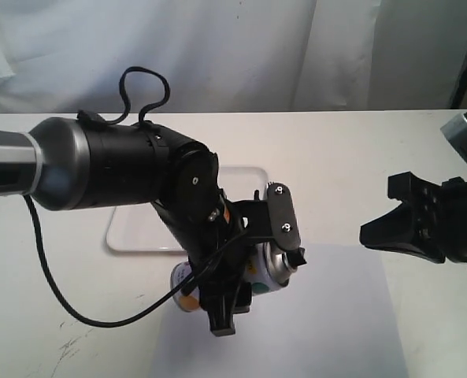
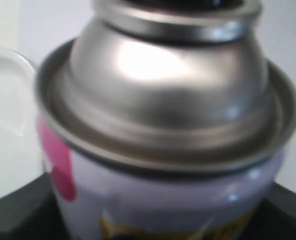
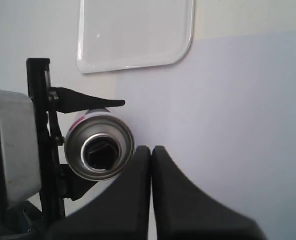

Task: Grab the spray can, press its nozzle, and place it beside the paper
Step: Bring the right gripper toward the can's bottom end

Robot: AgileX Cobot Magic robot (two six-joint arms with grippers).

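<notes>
Exterior view, left to right: the left arm (image 1: 99, 161) reaches in from the left edge, and its end effector (image 1: 257, 279) is clamped on the spray can (image 1: 274, 266), one finger on each side of the body. The can is tipped on its side with the silver dome facing right. Behind the arm lies a white rimmed tray (image 1: 135, 236) on the surface (image 1: 52, 315). The paper (image 1: 328, 315) is spread to the right of the tray, and the can sits over its left margin; whether the can clears the surface cannot be told here. The right end effector (image 1: 368, 233) stands well apart from the can, pointing toward it. The left wrist view adds only close detail: dome and rolled rim fill the picture, a pink dot (image 2: 58, 162) marks the white body, and a corner of the tray shows beside it. The right wrist view settles what the exterior view leaves unclear — the right end effector's fingers (image 3: 133, 190) are pressed together with nothing between them. It also shows the can end-on, its silver ring around a dark centre, against the paper's edge.
</notes>
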